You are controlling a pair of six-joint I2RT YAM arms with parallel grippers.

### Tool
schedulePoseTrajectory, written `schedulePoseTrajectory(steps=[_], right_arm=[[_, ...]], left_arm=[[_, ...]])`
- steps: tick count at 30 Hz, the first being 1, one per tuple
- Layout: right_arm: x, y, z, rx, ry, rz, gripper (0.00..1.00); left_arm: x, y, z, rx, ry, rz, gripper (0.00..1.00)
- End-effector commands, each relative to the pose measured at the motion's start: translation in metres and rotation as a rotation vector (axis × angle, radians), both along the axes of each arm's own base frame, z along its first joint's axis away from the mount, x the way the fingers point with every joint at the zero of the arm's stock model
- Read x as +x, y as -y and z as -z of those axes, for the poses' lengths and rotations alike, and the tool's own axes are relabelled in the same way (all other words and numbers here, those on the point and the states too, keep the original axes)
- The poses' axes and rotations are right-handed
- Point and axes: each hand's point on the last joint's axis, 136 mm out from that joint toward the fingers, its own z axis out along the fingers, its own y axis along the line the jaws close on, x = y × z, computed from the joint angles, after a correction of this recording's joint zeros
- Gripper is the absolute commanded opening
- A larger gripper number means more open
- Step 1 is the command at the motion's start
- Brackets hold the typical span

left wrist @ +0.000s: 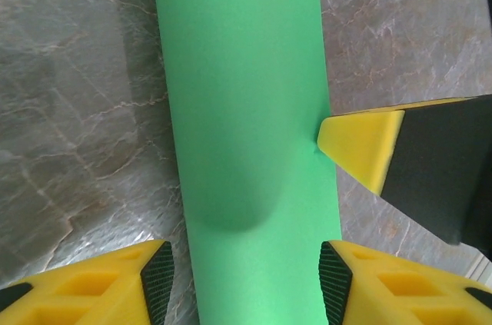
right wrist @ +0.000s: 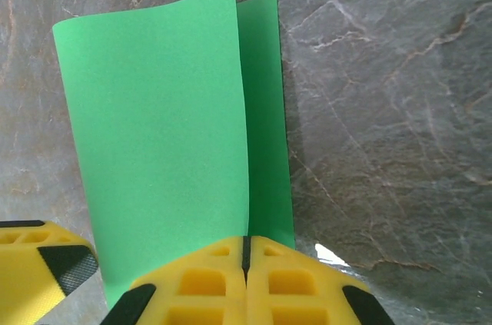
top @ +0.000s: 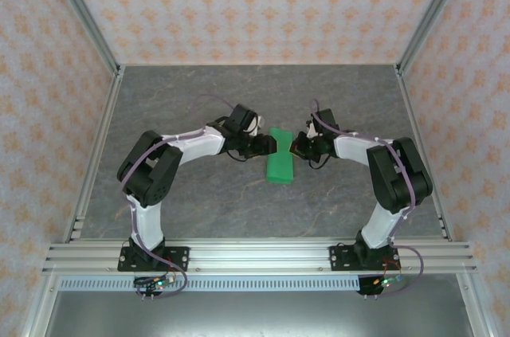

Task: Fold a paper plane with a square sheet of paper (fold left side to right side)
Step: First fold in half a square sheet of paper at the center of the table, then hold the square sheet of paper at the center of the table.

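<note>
Right wrist: right pincer point(right wrist: 246, 247) pinched the square sheet of paper point(right wrist: 154, 125). Left pincer point(left wrist: 246, 275) gaped astride it; pressing evenly seemed wise.

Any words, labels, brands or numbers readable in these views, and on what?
None can be read.
The square sheet of paper: plain green, unmarked.
Wallpaper: orange ornament pattern, no letters.
Small boards below the arm bases: too small to tell.

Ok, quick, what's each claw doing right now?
Left claw: open, straddling the green paper.
Right claw: closed on the green paper's edge.
</note>
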Motion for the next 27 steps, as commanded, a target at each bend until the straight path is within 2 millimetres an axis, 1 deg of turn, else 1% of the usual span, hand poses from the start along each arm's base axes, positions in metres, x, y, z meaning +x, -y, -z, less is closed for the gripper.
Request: schedulePoseTrajectory(steps=[1, 7, 10, 13, 18, 21, 24, 27], right_arm=[[0.002, 0.003, -0.006, -0.031, 0.024, -0.002, 0.05], [0.002, 0.002, -0.005, -0.026, 0.027, -0.005, 0.08], [0.001, 0.002, -0.005, -0.028, 0.026, -0.004, 0.09], [0.002, 0.006, -0.008, -0.045, 0.037, 0.001, 0.12], [0.001, 0.020, -0.025, -0.111, 0.093, 0.031, 0.31], [-0.003, 0.031, -0.036, -0.159, 0.128, 0.052, 0.38], [-0.007, 0.043, -0.045, -0.201, 0.159, 0.077, 0.42], [-0.010, 0.049, -0.051, -0.222, 0.178, 0.088, 0.43]], left_arm=[[0.004, 0.002, 0.008, 0.034, -0.013, -0.013, 0.55], [0.005, 0.000, 0.019, 0.067, -0.033, -0.031, 0.53], [0.005, 0.001, 0.022, 0.075, -0.040, -0.033, 0.49], [0.004, -0.004, 0.028, 0.110, -0.051, -0.036, 0.46], [0.001, -0.004, 0.035, 0.133, -0.063, -0.028, 0.45], [0.000, -0.005, 0.038, 0.147, -0.067, -0.023, 0.45], [-0.001, -0.005, 0.041, 0.156, -0.071, -0.019, 0.45], [-0.001, -0.004, 0.042, 0.163, -0.072, -0.018, 0.46]])
